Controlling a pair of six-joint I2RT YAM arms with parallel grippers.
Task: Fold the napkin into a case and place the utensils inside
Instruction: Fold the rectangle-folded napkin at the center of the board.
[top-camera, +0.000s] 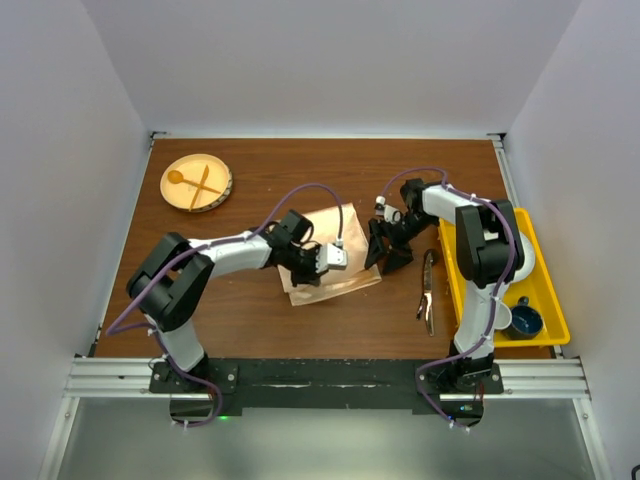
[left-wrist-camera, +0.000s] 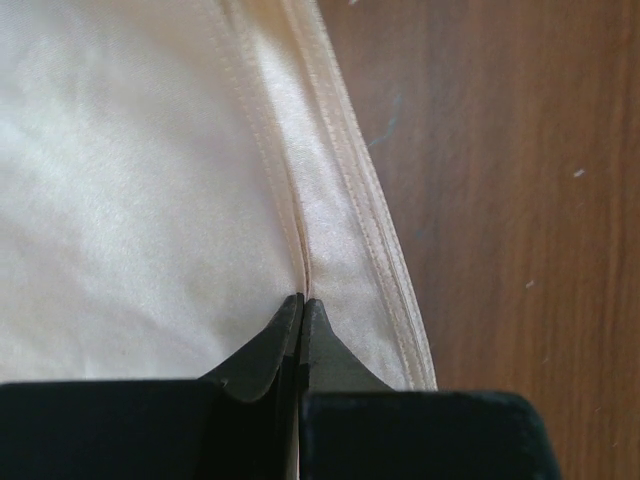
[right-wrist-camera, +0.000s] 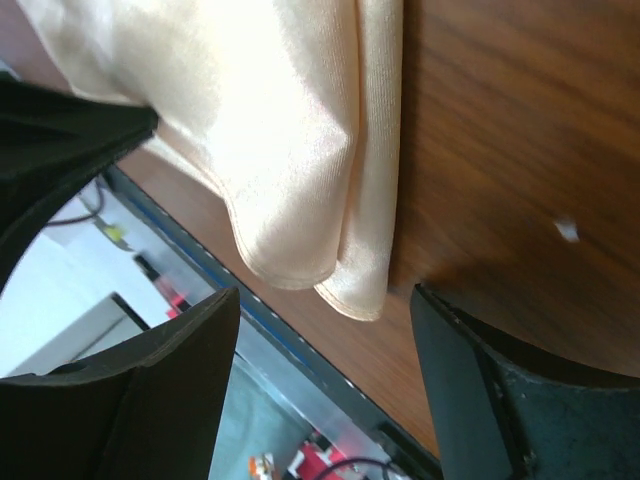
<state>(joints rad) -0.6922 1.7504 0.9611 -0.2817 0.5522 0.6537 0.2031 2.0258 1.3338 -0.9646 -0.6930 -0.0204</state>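
Far-left corner of the bench: round wooden plate bearing a pale spoon and fork. Centre: folded peach napkin, lying flat. The left pincer is closed, tips meeting on a crease beside the hem. The right pincer is open, jaws spread about the napkin's right corner. Right: dark utensils on the bench, beside a yellow tray.
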